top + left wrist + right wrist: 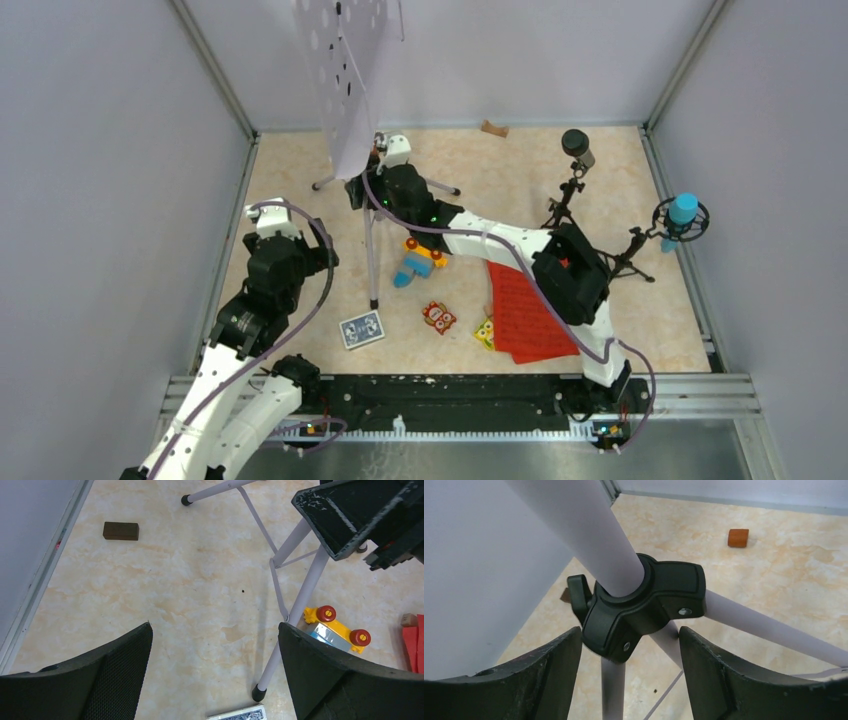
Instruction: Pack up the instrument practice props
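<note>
The stand (345, 70) rises left of centre on the surface (500, 185), its grey punched panel high against the back wall and its pale legs splayed below. The right hand (358, 190) reaches across to the black hub (644, 605) where the legs meet the pole. In the right wrist view its fingers (724, 675) are spread, one on each side of the hub. Neither pad clearly presses on it, so the hand is open around the hub and grips nothing.

The left hand (318, 245) hovers just left of the stand's near leg (295, 615). Its fingers are wide apart, with the leg's foot and the edge of the card deck in view between them.

The red sheets (525, 310) lie flat at the near right, partly under the right arm. Beyond them, the dark mic (577, 145) sits on an upright tripod (565, 205) toward the back. The blue mic (683, 212) sits on a second one by the right edge.

A toy car (332, 627) lies just beside the near leg, and a card deck (361, 328) lies near that leg's foot. A brown block (494, 128) rests by the back wall.
</note>
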{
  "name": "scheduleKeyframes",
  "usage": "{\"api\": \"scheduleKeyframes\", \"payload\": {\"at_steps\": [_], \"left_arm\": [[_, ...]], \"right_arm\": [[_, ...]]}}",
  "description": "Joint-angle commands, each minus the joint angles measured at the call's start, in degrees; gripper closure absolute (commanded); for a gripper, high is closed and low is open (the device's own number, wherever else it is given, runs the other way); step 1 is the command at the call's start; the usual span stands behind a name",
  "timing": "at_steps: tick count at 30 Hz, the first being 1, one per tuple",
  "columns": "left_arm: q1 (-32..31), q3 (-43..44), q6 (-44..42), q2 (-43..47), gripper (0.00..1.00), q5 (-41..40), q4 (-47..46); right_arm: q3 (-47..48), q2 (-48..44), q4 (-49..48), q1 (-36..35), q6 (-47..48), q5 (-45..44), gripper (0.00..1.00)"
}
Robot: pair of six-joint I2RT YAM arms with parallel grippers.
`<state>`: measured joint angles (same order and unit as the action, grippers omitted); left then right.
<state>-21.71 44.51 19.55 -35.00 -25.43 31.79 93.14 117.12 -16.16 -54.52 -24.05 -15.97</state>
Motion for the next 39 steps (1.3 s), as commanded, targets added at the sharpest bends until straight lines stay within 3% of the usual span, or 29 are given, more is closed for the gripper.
{"api": "scheduleKeyframes", "payload": {"at_steps": [1, 7, 11, 13, 19, 28, 35, 36, 38, 39], "left_arm": [[0.2, 0.8, -1.0, 0.4, 0.01, -0.7, -0.1], [0.2, 0.6, -1.1, 0.1, 0.01, -0.8, -0.2], [0.2, 0.7, -1.1, -0.2, 0.01, -0.9, -0.1], [0.2, 0.5, -1.2, -0.3, 0.01, -0.8, -0.2], [0.2, 0.3, -1.4, -1.0, 0.01, -0.3, -0.5], [0.2, 0.1, -2.2, -1.3, 0.01, 0.5, -0.8], [0.2, -1.4, -4.8, -2.0, 0.01, 4.3, -3.4], [0.2, -1.5, -4.9, -2.3, 0.01, 4.8, -3.5], [0.2, -1.6, -5.3, -2.4, 0.01, 5.3, -3.9], [0.2, -1.6, -5.4, -2.4, 0.01, 5.4, -3.9]], "right_arm": [[7.2, 4.0, 3.6, -0.5, 6.9, -3.4, 0.32], [11.0, 7.1, 6.2, -0.5, 12.8, -2.9, 0.46], [9.7, 7.0, 4.8, -0.2, 17.4, 1.9, 0.59], [7.8, 6.2, 2.7, 0.4, 19.9, 6.9, 0.69], [8.0, 5.9, 2.5, 3.7, 27.7, 26.6, 0.76], [14.4, 9.3, 7.6, 9.3, 36.3, 42.7, 0.97], [23.1, 13.5, 17.3, 12.8, 47.9, 55.7, 0.99], [23.8, 13.9, 18.2, 13.4, 48.0, 57.0, 0.94], [23.4, 13.6, 16.7, 14.4, 45.4, 57.2, 0.70], [21.6, 12.9, 14.3, 14.8, 43.8, 56.4, 0.64]]}}
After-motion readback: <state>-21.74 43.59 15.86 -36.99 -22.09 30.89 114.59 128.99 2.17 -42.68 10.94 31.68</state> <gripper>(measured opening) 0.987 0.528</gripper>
